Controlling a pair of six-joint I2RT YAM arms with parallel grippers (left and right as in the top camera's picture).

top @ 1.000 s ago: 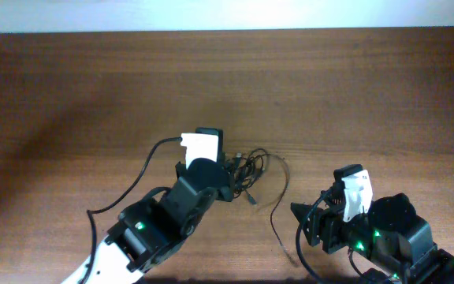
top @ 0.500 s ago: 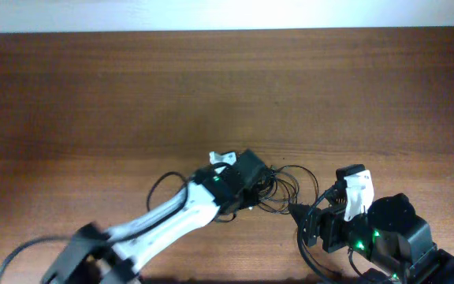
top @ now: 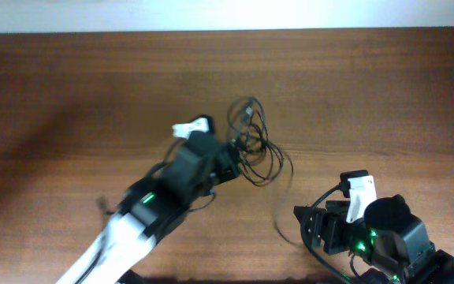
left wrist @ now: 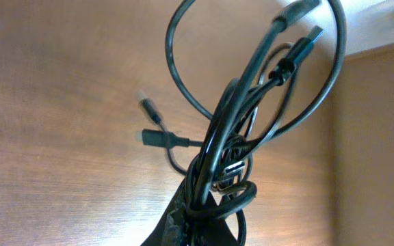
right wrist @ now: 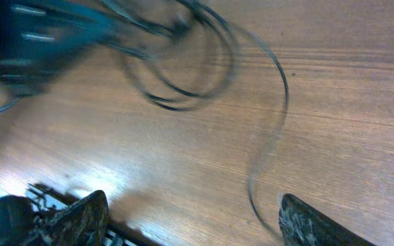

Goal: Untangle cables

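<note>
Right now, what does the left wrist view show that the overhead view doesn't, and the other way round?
Only the left wrist view: single plug ends and how the loops cross just above the grip. Only the overhead view: both arms, the right gripper open and apart from the bundle, and one loose strand lying toward it. Both: the cables bunched in the shut left gripper.

**Left arm stretched out, right arm tucked low**

Left arm [top: 144, 211] reaches diagonally from lower left toward the middle. The left gripper [top: 227, 158] is at its far end, jaws pinched tight on the cables [top: 254, 142]. Right arm [top: 388, 237] sits folded at lower right. The right gripper [top: 302, 227] points left, fingers [right wrist: 81, 219] spread wide, holding nothing.
</note>
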